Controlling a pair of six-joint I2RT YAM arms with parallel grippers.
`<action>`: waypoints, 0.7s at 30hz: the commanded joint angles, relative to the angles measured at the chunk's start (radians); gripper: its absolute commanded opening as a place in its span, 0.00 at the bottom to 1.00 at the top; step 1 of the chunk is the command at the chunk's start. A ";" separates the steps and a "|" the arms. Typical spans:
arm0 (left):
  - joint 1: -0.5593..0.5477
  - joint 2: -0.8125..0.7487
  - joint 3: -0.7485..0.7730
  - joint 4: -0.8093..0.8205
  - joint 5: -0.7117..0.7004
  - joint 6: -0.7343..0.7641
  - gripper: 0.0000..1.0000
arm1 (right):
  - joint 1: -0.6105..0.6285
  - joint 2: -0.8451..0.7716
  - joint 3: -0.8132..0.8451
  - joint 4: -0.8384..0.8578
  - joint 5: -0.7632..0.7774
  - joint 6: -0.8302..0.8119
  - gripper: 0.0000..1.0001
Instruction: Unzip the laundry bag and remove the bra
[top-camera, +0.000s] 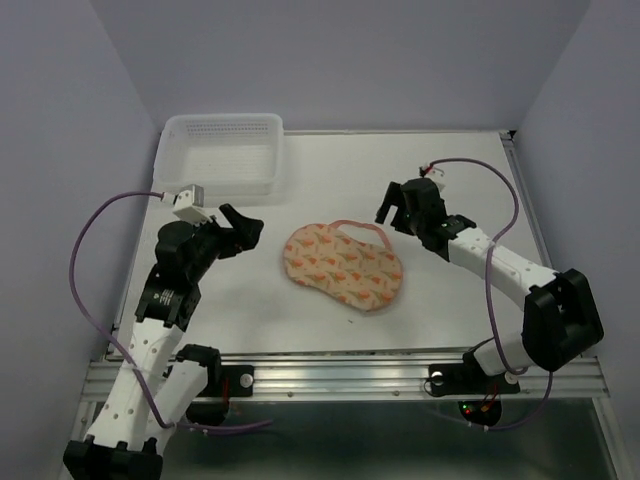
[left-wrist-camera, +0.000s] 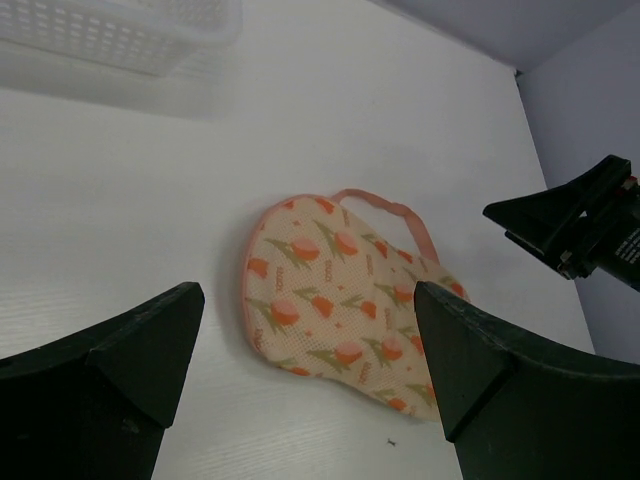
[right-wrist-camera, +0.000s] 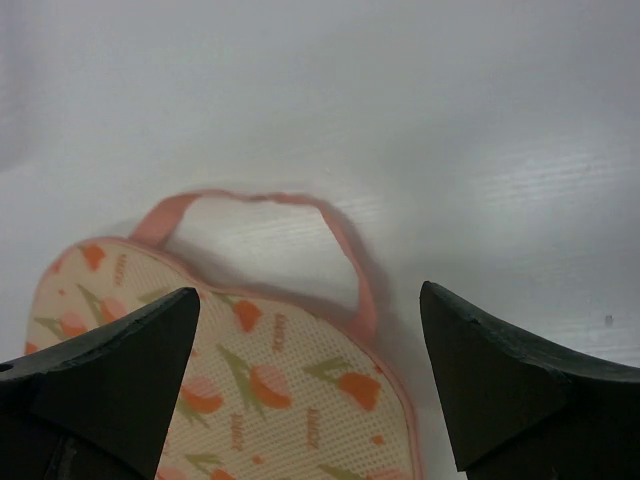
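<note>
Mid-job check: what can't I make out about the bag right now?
- Bra: no view shows it; the laundry bag shows only its outside.
- Zipper pull: too small in top view, not discernible in wrist views.
- Bag's lower part: right wrist view, cut off by the bottom edge.

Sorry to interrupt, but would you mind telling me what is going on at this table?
Two robot arms face a printed laundry bag lying flat between them. No opening shows in it, and no bra is visible. The left gripper and the right gripper are both open, one on each side of the bag, neither touching it. The right one is near the pink strap loop. A white basket sits at the far left.
</note>
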 joint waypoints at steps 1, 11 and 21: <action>-0.103 0.093 -0.050 0.108 0.044 -0.089 0.99 | -0.003 -0.068 -0.158 -0.025 -0.110 -0.023 0.96; -0.390 0.413 -0.105 0.413 -0.093 -0.234 0.99 | -0.017 -0.177 -0.390 0.062 -0.218 -0.004 0.95; -0.401 0.881 0.071 0.548 -0.093 -0.234 0.99 | -0.017 -0.179 -0.487 0.178 -0.390 0.043 0.94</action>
